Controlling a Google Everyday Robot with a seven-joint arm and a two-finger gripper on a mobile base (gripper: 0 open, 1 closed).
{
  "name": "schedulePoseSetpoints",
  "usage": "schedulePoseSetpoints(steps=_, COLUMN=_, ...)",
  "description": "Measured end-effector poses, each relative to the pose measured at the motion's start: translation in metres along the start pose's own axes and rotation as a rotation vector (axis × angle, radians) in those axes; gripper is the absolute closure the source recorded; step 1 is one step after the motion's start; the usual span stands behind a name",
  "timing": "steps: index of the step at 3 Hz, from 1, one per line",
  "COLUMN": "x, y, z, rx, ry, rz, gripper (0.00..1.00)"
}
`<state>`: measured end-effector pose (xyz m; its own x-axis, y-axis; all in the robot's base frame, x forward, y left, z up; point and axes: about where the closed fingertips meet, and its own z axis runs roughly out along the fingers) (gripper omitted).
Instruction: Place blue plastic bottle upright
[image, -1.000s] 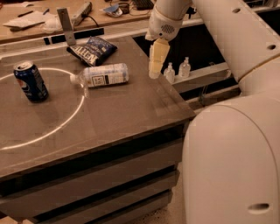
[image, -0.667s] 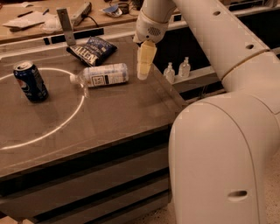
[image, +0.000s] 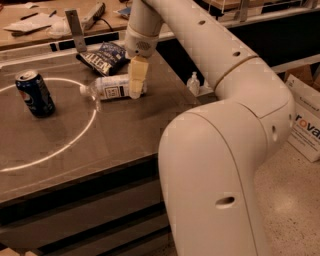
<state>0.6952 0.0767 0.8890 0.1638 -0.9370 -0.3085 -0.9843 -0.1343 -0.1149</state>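
Clear plastic with a white cap and label, the blue plastic bottle (image: 111, 88) lies on its side on the brown surface (image: 125, 130). Its cap points toward the Pepsi can (image: 35, 93), and a dark snack bag (image: 106, 56) sits just behind it. The claw (image: 135, 89) hangs over the bottle's base end and overlaps it in view; whether it is released or clenched I cannot tell. Likely risks: a round, light bottle gripped so far from its middle may roll away or pivot and slip while being tipped up, and letting go while it tilts would topple it.
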Motion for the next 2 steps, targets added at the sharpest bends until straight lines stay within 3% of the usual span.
schedulePoseSetpoints(steps=2, x=-0.047, y=-0.001, z=0.047, rx=-0.068, ry=0.016, rz=-0.017, gripper=0.00)
